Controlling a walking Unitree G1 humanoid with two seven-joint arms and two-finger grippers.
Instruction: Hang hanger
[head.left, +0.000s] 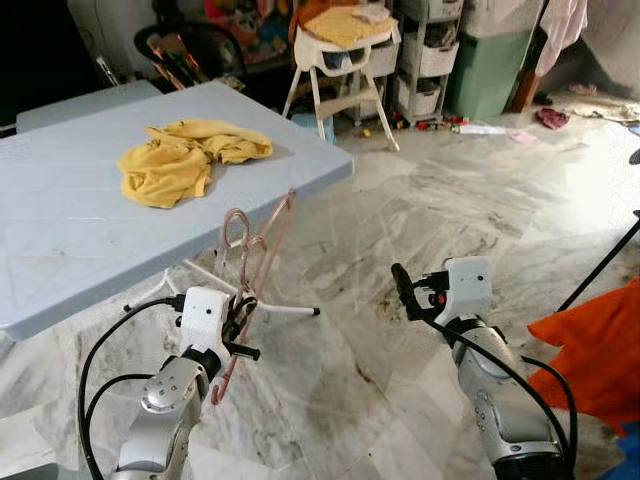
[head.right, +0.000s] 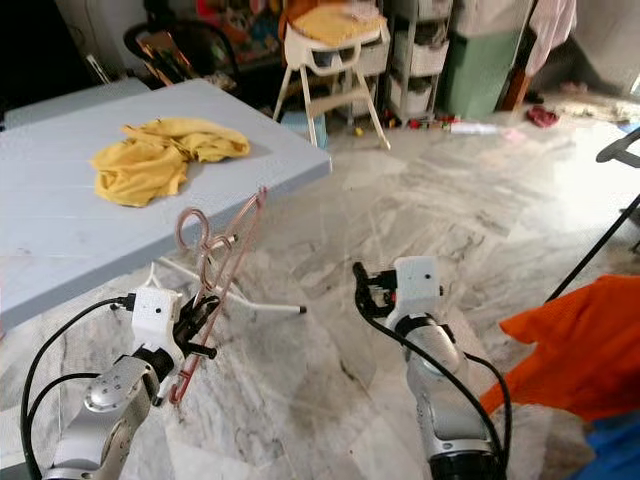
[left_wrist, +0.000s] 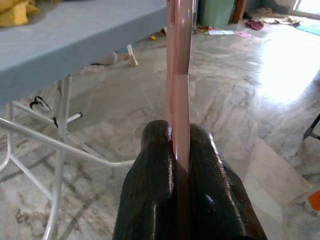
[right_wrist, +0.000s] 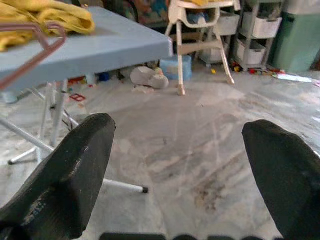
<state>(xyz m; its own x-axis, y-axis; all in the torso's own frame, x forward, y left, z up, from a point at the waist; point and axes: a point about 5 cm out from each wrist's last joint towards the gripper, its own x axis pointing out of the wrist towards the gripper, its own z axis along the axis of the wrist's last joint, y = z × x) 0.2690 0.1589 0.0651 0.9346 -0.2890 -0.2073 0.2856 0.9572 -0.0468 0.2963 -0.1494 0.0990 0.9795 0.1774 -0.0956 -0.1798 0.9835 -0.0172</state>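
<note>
A pink wire hanger (head.left: 262, 258) stands upright in front of the table edge, its hook (head.left: 233, 228) uppermost, with my left gripper (head.left: 238, 322) shut on its middle. In the left wrist view the pink wire (left_wrist: 178, 75) runs up between the two closed black fingers (left_wrist: 150, 190). My right gripper (head.left: 410, 291) hovers over the marble floor to the right, open, nothing between its fingers (right_wrist: 80, 170). The hanger's corner (right_wrist: 40, 45) shows in the right wrist view.
A grey-blue folding table (head.left: 80, 230) with a crumpled yellow garment (head.left: 180, 158) stands at left. A white high chair (head.left: 345, 60), storage drawers (head.left: 425, 50) and a green bin (head.left: 490, 70) line the back. Orange cloth (head.left: 600, 350) lies at right.
</note>
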